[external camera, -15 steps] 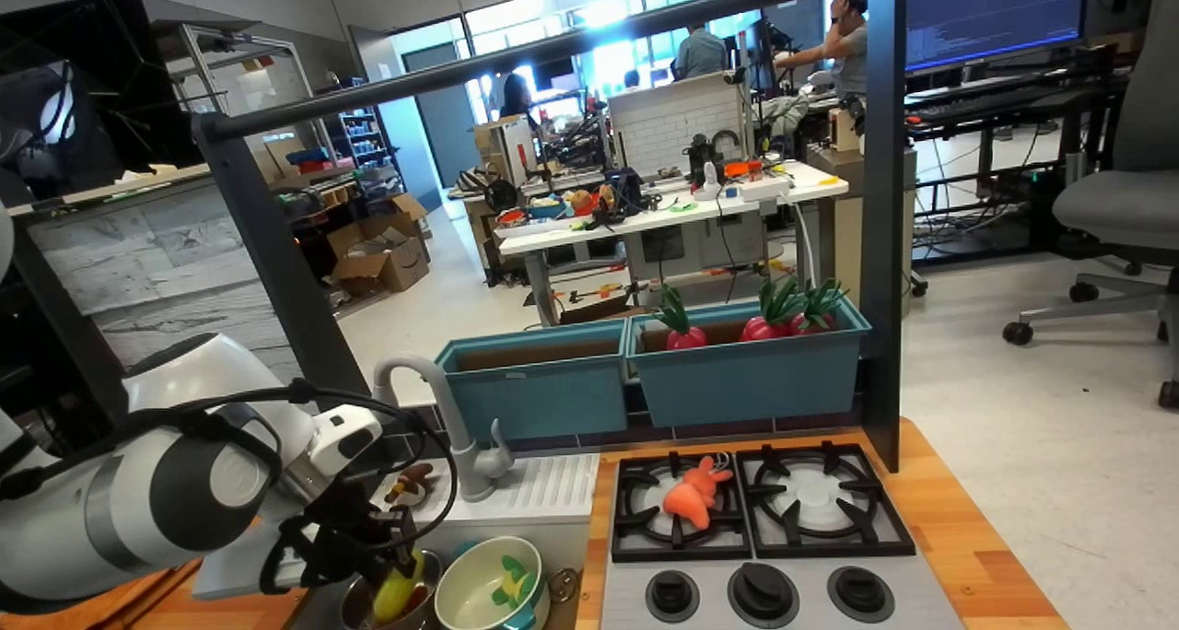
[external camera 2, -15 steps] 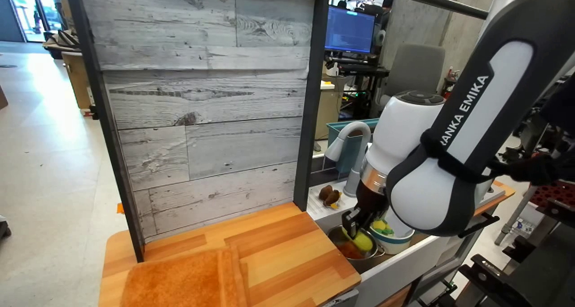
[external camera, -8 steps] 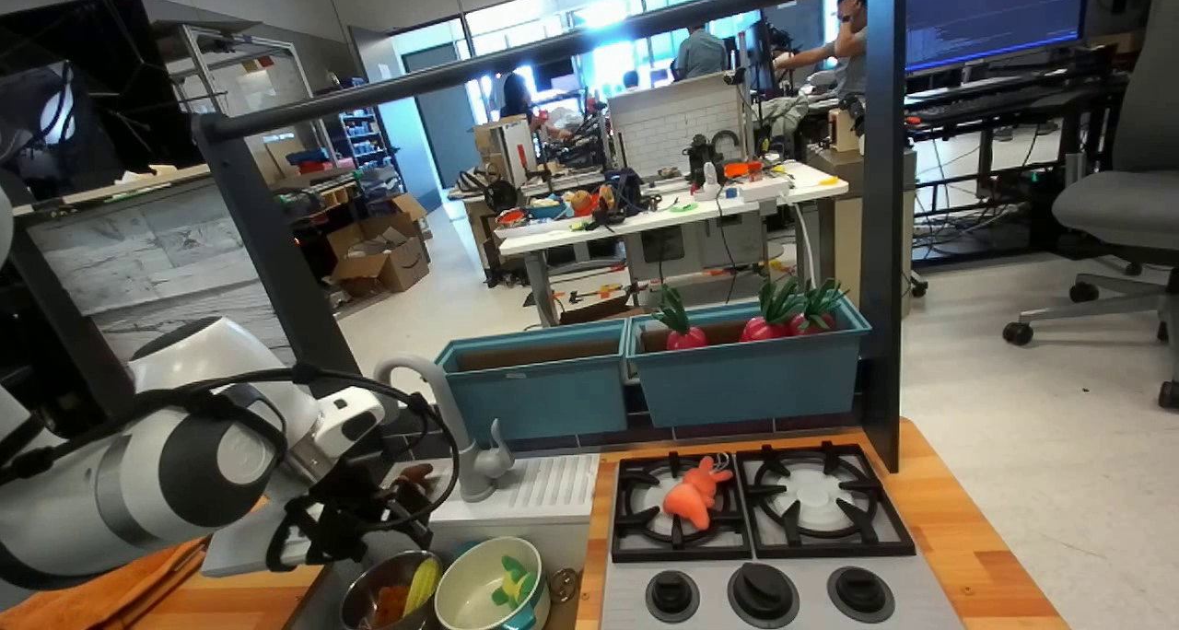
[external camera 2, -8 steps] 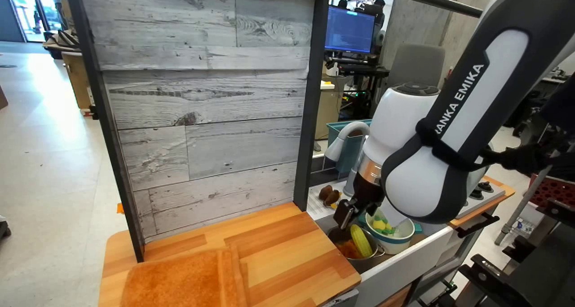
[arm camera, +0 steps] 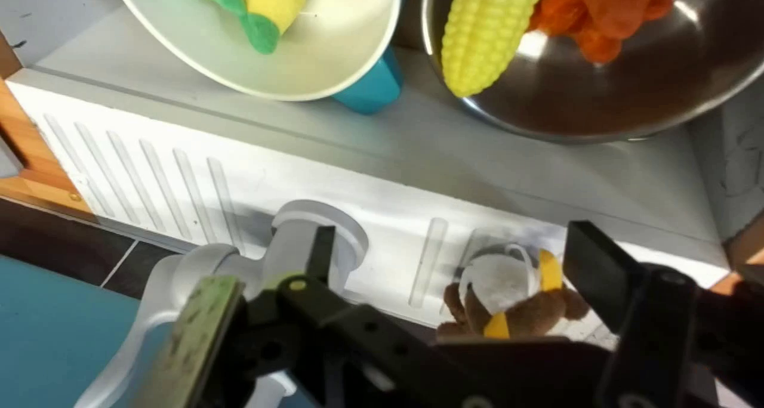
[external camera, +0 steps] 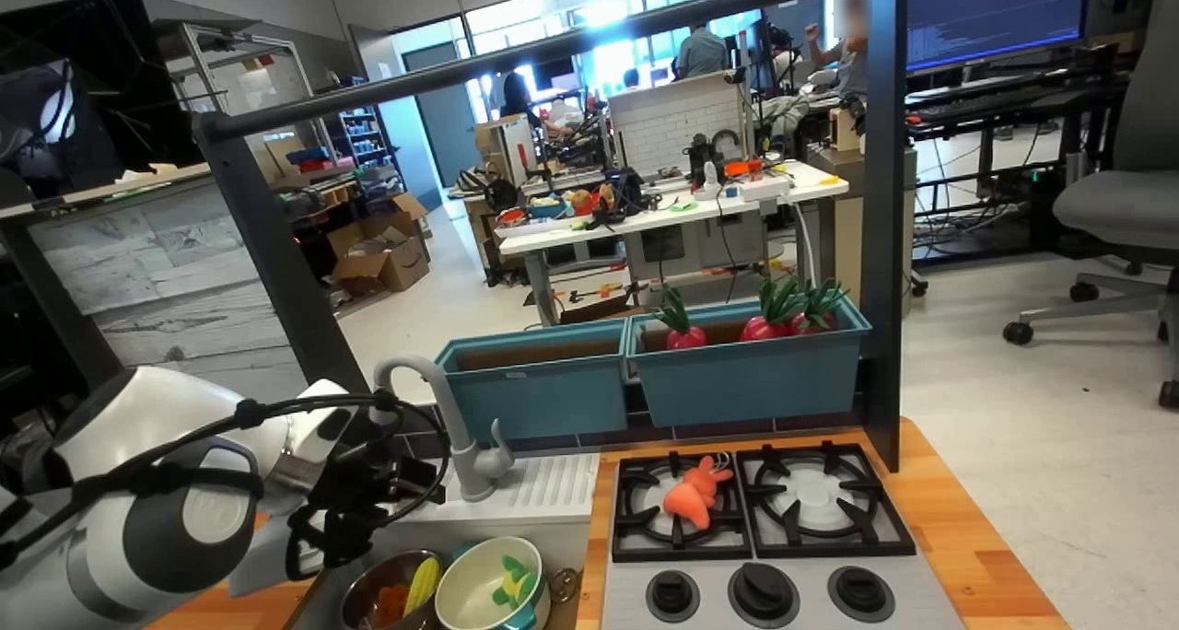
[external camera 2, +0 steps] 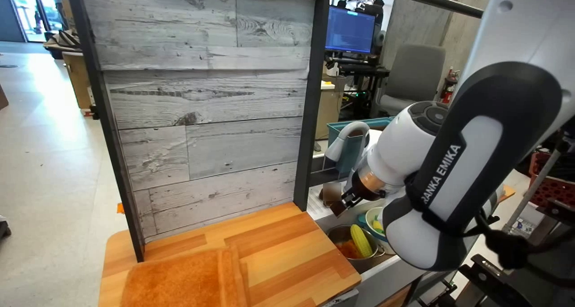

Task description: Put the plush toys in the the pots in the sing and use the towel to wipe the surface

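Observation:
My gripper [arm camera: 455, 259] is open above the sink's back ledge. Between its spread fingers, lower down and not gripped, a brown plush toy [arm camera: 534, 312] with a white front and yellow bits lies on the ledge. In the sink, a steel pot [arm camera: 597, 113] holds a yellow corn toy [arm camera: 486, 35], leaning on the rim, and an orange-red plush toy [arm camera: 618, 8]. Beside it a cream pot [arm camera: 340, 62] with blue handles contains a yellow-green plush toy [arm camera: 271, 2]. Another orange plush toy [external camera: 697, 494] rests on the stove. The orange towel [external camera 2: 179, 278] lies on the wooden counter.
A grey faucet [arm camera: 227, 265] rises from the ledge close to one finger. Teal planters [external camera: 534, 400], one with red radishes [external camera: 764, 326], stand behind the sink. The stove [external camera: 672, 553] adjoins the sink, and a tall wood-look panel [external camera 2: 206, 96] backs the counter [external camera 2: 287, 248].
The jaws have let go of the corn, which now leans inside the steel pot. My gripper has risen out of the pot and moved back toward the ledge with the brown plush toy.

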